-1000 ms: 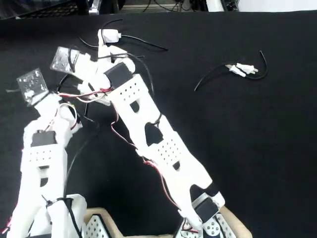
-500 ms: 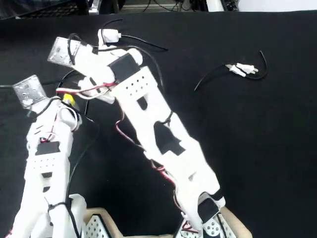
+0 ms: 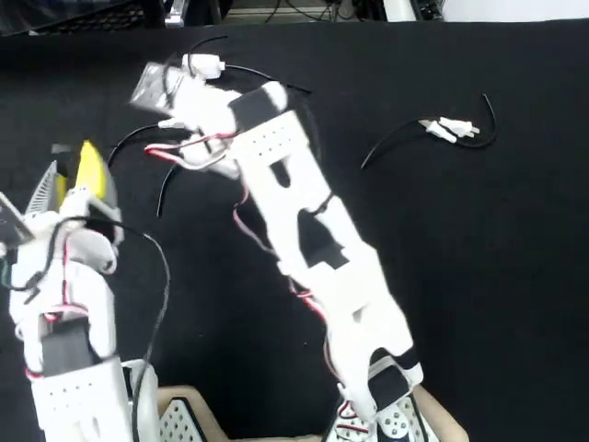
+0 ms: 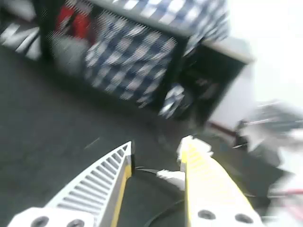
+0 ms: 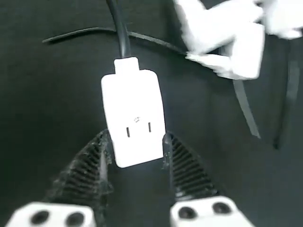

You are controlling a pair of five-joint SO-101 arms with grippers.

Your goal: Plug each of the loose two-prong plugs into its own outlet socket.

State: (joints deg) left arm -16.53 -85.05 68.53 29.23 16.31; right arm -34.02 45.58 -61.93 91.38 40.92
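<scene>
- Left, near: left gripper (image 3: 66,177) hangs over the black table (image 3: 515,295), jaws partly open with nothing between them. Its wrist view shows a small white piece (image 4: 171,178) on a dark lead just past the tips. Probably a plug, but too blurred to be sure.
- Far left of centre: right gripper (image 5: 135,142) is closed narrow on the near end of a white outlet socket (image 5: 134,111). Its fingers (image 5: 97,161) touch both sides. Both slots face up and are empty.
- Far right: loose two-prong plug (image 3: 453,128) lies flat on the table on its black lead, well apart from both arms.
- Judgement: no plug is seated anywhere that shows. One socket is in hand and could take a plug. Every insertion is yet to be done, so this is an early stage.
</scene>
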